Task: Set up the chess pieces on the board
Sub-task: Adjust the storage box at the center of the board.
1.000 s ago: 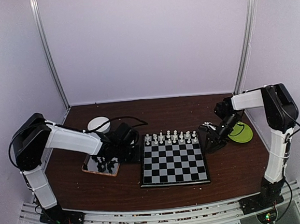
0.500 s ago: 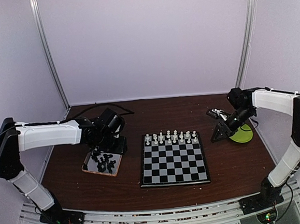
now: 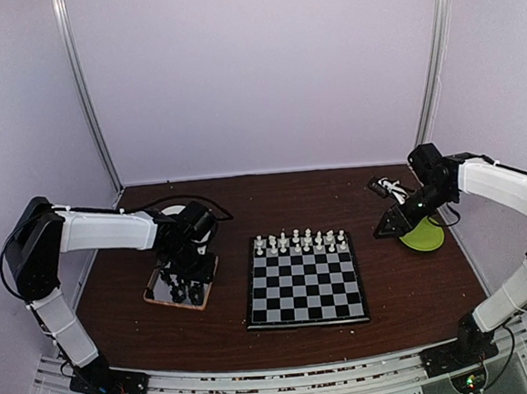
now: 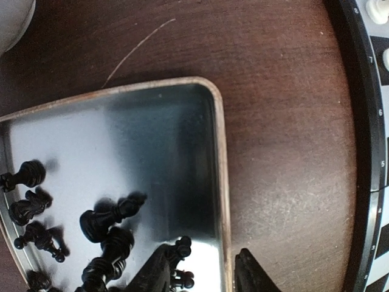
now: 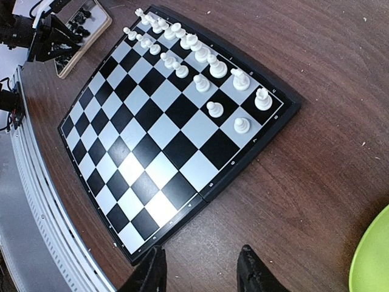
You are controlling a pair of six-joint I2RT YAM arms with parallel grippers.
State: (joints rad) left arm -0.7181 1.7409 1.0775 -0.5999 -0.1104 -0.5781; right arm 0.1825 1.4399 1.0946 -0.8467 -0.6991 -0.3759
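Left wrist view shows my left fingers point(image 4: 250, 277) apart, astride the tray point(image 4: 220, 182) rim, so I'd shift inward over one black piece point(image 4: 112, 214) before closing; right fingers point(image 5: 254, 274) apart too.

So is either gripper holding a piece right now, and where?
No, nothing is held. The left gripper stands open astride the rim of the metal tray, beside black pieces; the right gripper is open and empty.

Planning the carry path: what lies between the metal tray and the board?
Just bare brown table; the left wrist view shows it between tray and board.
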